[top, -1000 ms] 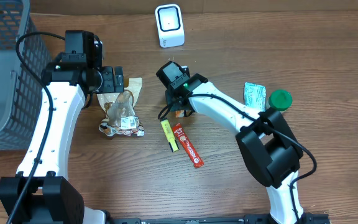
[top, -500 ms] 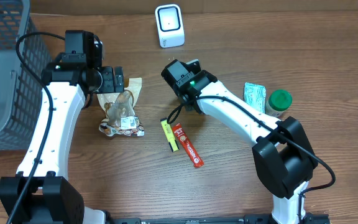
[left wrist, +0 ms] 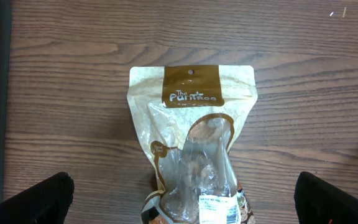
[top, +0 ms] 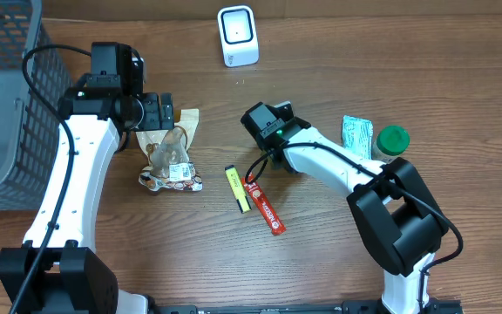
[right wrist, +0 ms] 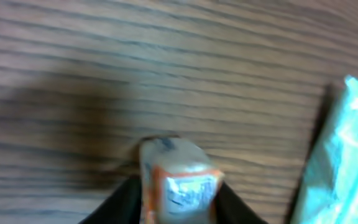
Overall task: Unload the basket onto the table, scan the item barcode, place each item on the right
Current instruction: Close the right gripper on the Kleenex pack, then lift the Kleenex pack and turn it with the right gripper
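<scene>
In the right wrist view my right gripper (right wrist: 180, 202) is opening around a small orange-and-white packet (right wrist: 178, 177), with a dark finger on each side and a printed label facing the camera; the picture is blurred. From overhead, the right gripper (top: 271, 139) hangs over the table's middle and hides the packet. The white scanner (top: 237, 36) stands at the back edge. Over a brown snack pouch (left wrist: 191, 137) my left gripper (left wrist: 182, 205) stands wide open and touches nothing; the pouch (top: 171, 153) lies flat.
A yellow bar (top: 237, 188) and a red bar (top: 263, 202) lie just in front of the right gripper. A teal packet (top: 356, 133) and a green-lidded jar (top: 392, 141) sit to the right. A wire basket (top: 7, 96) fills the far left.
The right gripper has swung to the right and back toward the front, farther from the scanner. The left arm and the pouch have not moved.
</scene>
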{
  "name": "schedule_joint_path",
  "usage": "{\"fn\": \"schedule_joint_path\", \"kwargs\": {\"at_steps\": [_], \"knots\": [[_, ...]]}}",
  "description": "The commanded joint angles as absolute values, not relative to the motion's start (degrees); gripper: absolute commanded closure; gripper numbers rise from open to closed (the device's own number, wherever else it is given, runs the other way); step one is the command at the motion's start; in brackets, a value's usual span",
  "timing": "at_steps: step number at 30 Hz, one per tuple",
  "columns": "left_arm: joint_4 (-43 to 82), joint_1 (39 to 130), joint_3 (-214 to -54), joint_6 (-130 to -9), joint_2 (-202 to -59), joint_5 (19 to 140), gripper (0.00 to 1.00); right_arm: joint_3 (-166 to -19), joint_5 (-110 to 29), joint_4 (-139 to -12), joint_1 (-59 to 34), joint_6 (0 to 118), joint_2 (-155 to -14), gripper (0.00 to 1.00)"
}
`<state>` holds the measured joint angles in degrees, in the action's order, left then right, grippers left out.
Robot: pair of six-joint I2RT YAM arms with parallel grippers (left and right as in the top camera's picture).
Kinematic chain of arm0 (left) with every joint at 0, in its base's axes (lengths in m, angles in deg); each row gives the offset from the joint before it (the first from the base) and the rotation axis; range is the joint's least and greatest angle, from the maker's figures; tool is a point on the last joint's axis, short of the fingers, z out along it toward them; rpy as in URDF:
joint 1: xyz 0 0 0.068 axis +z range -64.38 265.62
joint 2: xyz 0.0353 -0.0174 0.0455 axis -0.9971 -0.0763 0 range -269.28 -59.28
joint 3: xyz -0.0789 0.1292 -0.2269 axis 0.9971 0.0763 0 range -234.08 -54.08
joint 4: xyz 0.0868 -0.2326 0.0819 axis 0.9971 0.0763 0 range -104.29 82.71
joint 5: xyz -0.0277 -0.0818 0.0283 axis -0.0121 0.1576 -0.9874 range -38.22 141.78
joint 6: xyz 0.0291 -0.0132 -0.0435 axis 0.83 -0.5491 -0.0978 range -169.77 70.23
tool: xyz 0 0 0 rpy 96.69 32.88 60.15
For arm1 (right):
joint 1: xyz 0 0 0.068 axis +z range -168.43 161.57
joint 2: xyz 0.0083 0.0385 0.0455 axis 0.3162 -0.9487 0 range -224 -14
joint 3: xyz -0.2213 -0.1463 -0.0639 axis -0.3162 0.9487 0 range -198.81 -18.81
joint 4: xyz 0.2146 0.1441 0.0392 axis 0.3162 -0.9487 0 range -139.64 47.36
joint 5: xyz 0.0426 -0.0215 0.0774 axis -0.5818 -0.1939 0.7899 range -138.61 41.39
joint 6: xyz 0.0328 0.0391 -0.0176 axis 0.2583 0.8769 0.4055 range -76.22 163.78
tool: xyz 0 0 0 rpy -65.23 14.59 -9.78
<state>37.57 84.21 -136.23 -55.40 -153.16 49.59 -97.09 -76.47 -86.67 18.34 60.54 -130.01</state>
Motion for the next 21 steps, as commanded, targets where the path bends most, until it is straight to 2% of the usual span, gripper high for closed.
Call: {"fn": "schedule_joint_path", "kwargs": {"at_steps": [1,9,17,21], "knots": [[37.50,84.10,-137.21,-55.11,-153.36,49.26,0.00,-96.92,-72.49,-86.23,18.45,60.47,-128.98,0.54],[37.50,84.10,-137.21,-55.11,-153.36,49.26,0.00,-102.49,-68.47,-90.67,18.45,60.49,-128.85,0.48],[37.50,84.10,-137.21,-55.11,-153.36,49.26,0.00,-107.01,-51.68,-93.75,18.45,60.49,-128.48,0.47],[37.50,84.10,-137.21,-55.11,-153.36,49.26,0.00,-107.01,-50.04,-94.58,18.45,60.45,-128.50,0.47]]}}
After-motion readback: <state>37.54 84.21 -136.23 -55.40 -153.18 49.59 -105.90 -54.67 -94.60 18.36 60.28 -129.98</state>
